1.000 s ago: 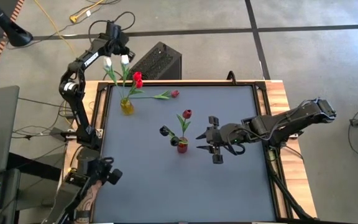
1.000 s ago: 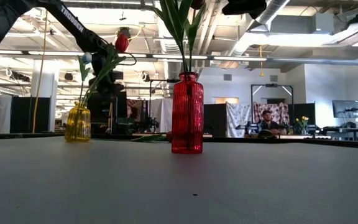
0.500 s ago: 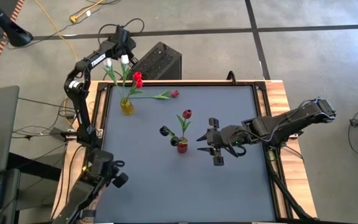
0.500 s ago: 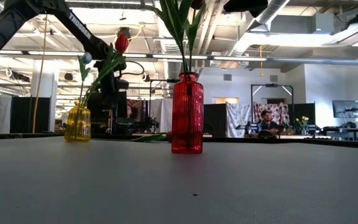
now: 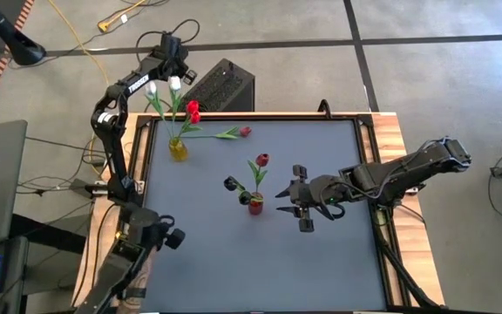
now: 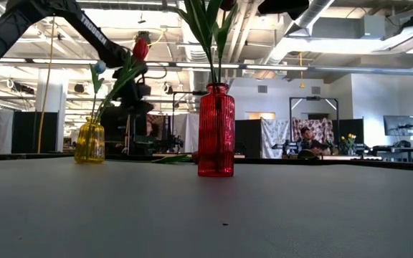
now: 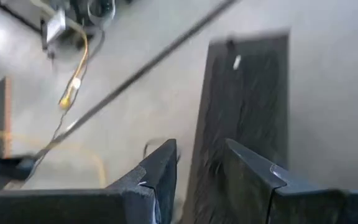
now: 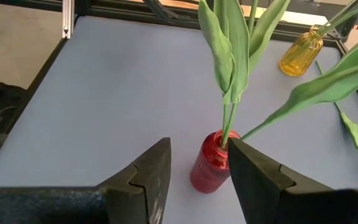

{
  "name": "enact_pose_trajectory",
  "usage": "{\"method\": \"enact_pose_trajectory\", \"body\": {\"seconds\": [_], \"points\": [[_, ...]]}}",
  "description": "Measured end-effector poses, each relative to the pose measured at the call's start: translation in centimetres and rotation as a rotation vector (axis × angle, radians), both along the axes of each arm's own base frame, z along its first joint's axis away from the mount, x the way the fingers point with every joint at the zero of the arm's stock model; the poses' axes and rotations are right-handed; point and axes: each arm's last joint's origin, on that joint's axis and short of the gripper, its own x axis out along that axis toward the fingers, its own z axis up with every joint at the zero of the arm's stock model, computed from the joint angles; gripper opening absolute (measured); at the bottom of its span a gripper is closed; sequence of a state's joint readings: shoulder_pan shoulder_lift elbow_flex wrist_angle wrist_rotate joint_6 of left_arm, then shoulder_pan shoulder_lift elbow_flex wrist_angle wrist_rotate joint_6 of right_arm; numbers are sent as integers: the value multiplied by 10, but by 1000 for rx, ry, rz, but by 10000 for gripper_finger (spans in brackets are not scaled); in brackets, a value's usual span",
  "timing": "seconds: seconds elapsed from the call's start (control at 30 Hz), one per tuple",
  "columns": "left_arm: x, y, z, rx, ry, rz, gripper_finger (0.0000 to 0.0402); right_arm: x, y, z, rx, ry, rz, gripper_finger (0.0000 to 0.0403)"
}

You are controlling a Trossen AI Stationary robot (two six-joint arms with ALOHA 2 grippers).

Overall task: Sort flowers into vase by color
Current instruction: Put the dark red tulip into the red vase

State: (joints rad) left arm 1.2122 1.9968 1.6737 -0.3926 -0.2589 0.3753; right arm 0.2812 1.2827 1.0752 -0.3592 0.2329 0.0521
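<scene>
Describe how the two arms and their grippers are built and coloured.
Both arms are dark, near-black, made of jointed tubular segments. The left arm carries white lettering along one link, and thin black cables loop near its gripper. The right arm looks bulkier, ending in a gripper with two flat, tapered dark fingers whose edges look pale and worn.

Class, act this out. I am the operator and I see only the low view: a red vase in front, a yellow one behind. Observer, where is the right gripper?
Observer: The right gripper hovers beside the red vase, fingers open, holding nothing.
Operator: Is any flower lying loose?
Observer: Yes, one red tulip lies flat on the table near the yellow vase.
Operator: And the left gripper?
Observer: The left gripper is past the table's far edge, over the floor, open and empty.
</scene>
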Motion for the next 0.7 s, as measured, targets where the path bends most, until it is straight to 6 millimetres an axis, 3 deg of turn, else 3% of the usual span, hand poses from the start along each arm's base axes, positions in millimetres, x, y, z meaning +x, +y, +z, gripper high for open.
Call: {"method": "enact_pose_trajectory", "body": {"seconds": [0.27, 0.5, 0.7], "points": [[31, 2, 19, 213, -116, -63, 119, 0, -1, 0, 1, 0, -3, 187], [66, -9, 30, 319, -192, -188, 119, 0, -1, 0, 1, 0, -3, 187], [92, -20, 43, 473, -103, -228, 119, 0, -1, 0, 1, 0, -4, 187]]}}
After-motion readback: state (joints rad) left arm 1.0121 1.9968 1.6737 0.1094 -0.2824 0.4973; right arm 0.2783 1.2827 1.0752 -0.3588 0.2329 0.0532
